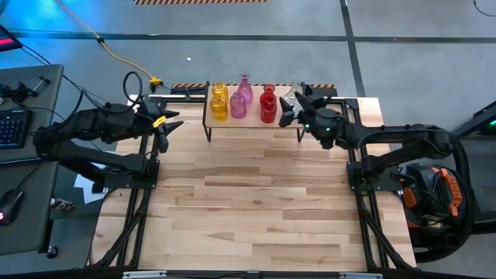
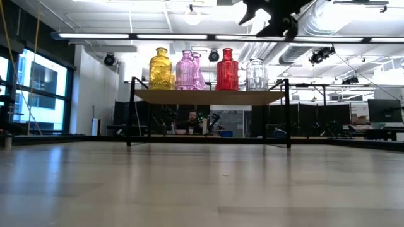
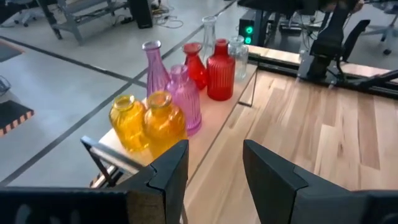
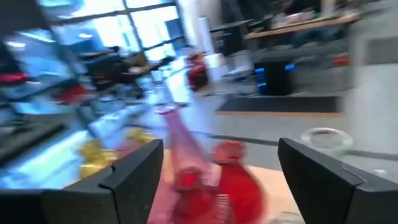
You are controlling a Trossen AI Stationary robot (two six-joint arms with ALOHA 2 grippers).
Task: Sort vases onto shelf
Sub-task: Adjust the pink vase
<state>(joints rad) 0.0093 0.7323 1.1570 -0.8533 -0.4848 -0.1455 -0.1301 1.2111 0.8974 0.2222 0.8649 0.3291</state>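
Yellow, pink, red and clear vases stand upright in pairs by colour on the shelf, a light wood top on thin black legs at the table's far edge. In the low view they run yellow, pink, red, clear. My left gripper is open, off the shelf's left end, pointing along the row. My right gripper is open, raised over the shelf's right end above the clear vases, with nothing between its fingers.
The butcher-block table lies bare in front of the shelf. Black frame rails run along both sides of the table. A desk with a keyboard stands beyond the left edge. A person sits far off in the room behind.
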